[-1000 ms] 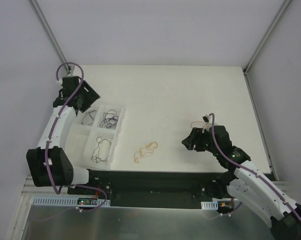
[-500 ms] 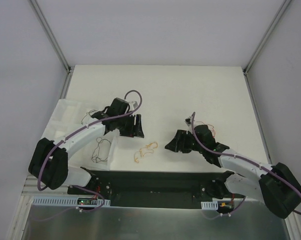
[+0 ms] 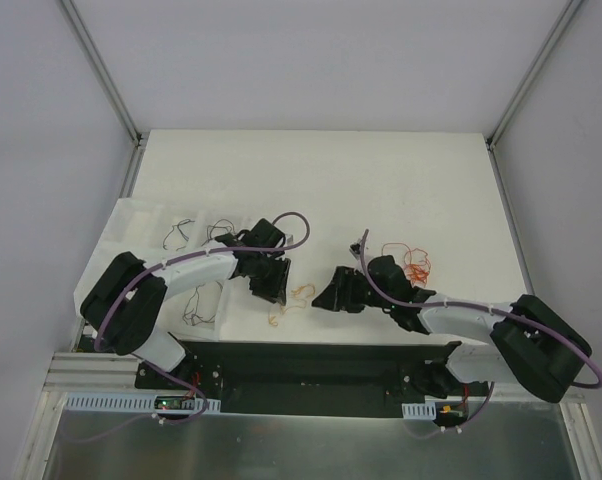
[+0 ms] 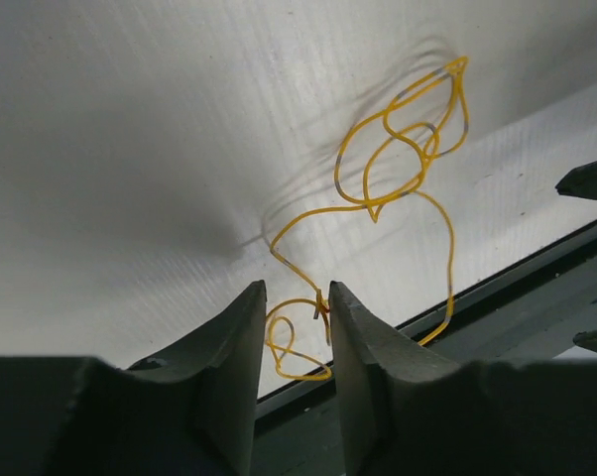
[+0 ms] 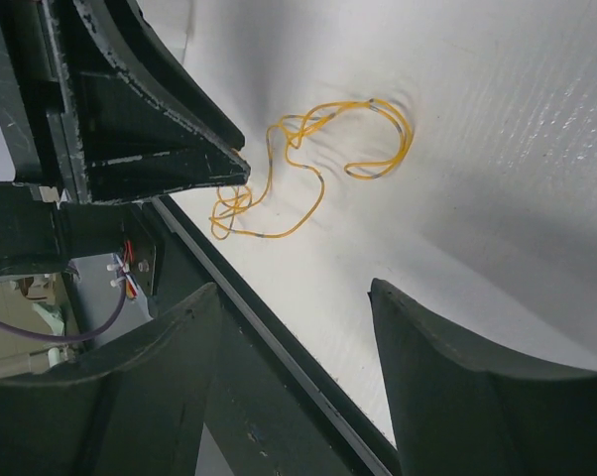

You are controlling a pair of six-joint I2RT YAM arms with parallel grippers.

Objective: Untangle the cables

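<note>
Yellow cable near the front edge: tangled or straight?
Tangled. The yellow cable lies in crossing loops on the table, with a small twist at the left gripper.

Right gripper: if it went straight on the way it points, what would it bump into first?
Probably the yellow cable lying on the table, with the left gripper just beyond it; depth is hard to judge.
</note>
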